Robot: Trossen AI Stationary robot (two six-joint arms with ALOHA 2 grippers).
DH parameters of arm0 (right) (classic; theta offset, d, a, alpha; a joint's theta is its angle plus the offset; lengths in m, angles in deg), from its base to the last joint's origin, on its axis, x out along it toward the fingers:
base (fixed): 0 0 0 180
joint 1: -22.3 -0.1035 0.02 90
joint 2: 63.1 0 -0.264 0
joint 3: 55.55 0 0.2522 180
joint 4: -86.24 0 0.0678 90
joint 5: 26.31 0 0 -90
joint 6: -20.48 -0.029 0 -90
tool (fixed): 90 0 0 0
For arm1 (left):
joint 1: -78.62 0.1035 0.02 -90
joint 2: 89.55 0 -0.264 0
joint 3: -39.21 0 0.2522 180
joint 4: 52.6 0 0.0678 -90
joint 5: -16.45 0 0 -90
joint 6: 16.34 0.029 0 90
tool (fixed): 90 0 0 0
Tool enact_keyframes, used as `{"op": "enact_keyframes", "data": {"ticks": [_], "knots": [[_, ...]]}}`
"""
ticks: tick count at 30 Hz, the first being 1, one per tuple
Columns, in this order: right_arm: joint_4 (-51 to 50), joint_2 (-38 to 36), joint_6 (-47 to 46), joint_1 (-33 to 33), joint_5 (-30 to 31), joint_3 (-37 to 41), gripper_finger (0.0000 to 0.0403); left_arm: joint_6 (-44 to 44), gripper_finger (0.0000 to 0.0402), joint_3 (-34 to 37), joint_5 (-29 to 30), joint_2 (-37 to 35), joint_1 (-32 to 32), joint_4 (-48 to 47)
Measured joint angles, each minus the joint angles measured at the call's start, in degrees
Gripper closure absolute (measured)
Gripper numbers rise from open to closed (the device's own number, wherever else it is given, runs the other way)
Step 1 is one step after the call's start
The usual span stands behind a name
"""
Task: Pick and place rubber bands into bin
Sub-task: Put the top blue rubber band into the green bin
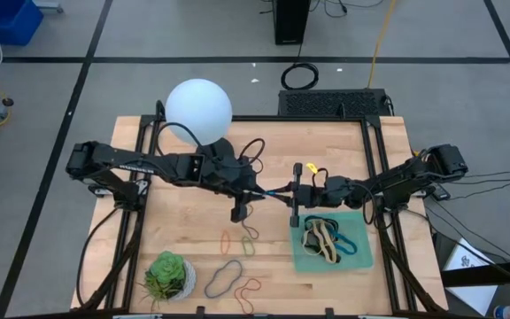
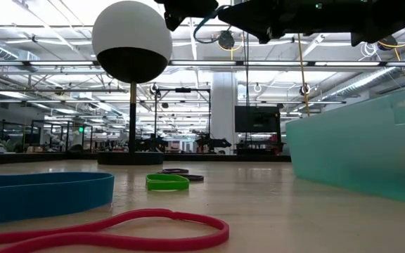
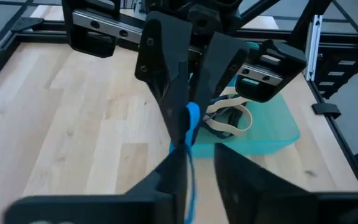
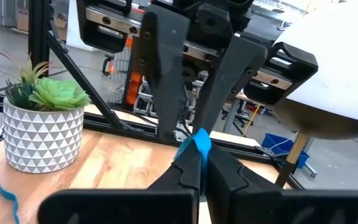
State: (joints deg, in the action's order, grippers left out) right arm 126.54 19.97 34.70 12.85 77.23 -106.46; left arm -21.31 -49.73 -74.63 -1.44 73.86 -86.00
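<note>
Above the bench's middle, the two grippers meet tip to tip over bare wood, a blue rubber band (image 3: 191,121) stretched between them: a hand-off, by my judgement. Right gripper (image 4: 199,163) pinched tight on the blue band. Left gripper (image 3: 194,158) fingers slightly parted; whether they grip the band I cannot tell. The bin (image 1: 361,259), mint-green and translucent, sits toward the bench's front right corner, already holding tan, dark and blue bands (image 1: 326,237). More rubber bands (image 1: 237,266), orange, grey, green, lie loose near the front edge beside a potted succulent (image 1: 168,275).
</note>
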Motion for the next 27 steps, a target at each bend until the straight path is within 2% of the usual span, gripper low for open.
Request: {"op": "enact_keyframes", "data": {"ticks": [7, 15, 20, 23, 27], "knots": [[-2.09, -1.35, 0.32, -0.33, 2.21, -0.11, 0.0402, 0.10, 0.0219, 0.00, -0.35, 0.00, -0.02, -3.02], [-19.87, -14.16, 1.28, -5.02, 12.01, -0.25, 0.0402, -4.48, 0.0175, 0.00, -0.01, 0.00, -0.02, -17.19], [-50.20, -22.44, -8.38, -9.61, 19.51, -7.81, 0.0403, -7.97, 0.0172, 0.00, 2.99, 0.00, -0.02, -23.57], [-70.61, -23.25, -18.86, -11.94, 19.54, -16.82, 0.0403, -8.90, 0.0172, 0.00, 5.01, 0.00, 0.00, -24.92], [-95.43, -20.37, -32.98, -14.82, 18.26, -28.73, 0.0403, -8.42, 0.0172, 0.00, 6.15, 0.00, 0.00, -25.10]]}}
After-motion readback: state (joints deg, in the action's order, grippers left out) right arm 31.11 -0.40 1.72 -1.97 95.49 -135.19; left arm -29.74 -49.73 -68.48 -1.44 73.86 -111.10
